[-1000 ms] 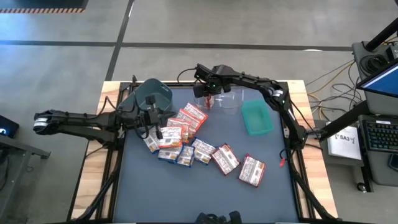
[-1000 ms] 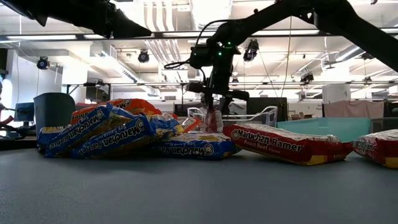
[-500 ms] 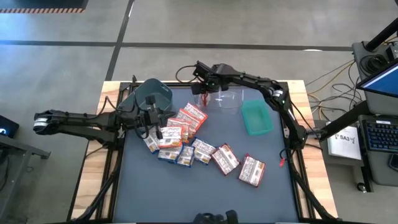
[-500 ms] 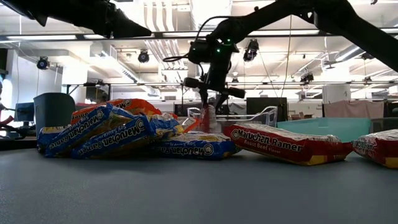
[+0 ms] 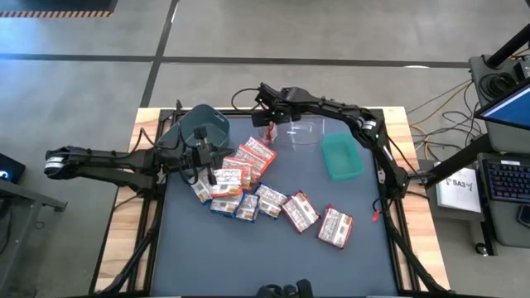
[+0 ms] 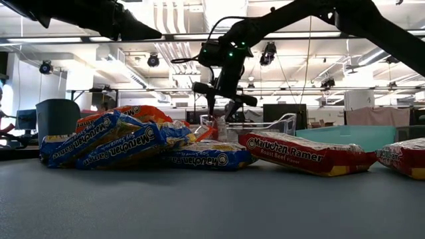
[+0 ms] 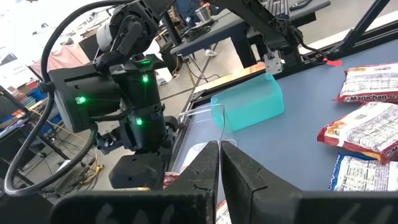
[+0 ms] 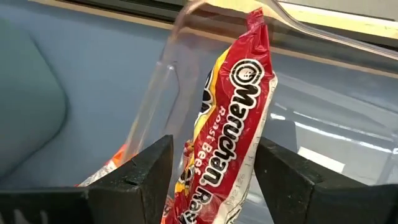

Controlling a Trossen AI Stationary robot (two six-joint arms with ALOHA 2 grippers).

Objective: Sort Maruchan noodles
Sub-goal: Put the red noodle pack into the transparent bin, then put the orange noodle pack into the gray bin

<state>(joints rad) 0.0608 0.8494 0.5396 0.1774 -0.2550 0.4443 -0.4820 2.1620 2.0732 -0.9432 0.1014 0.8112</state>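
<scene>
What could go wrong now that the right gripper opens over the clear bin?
1. The red Roast Beef packet stands on end between the open fingers of the right gripper, against the clear bin's wall. It may tip out over the rim instead of lying flat inside.
2. The packet is close to both fingers, so it may catch on one and be dragged when the arm lifts.
3. The left gripper, shut, hangs over the packet pile and could disturb it.

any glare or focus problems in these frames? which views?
Low view: bright ceiling lights backlight the arms into silhouettes, and the near packets read soft. Right wrist view: the red Roast Beef packet is crisp between the open right gripper, while the clear bin rim catches pale reflections. Left wrist view: the left gripper, shut, is close and slightly blurred. High view: evenly lit.
</scene>
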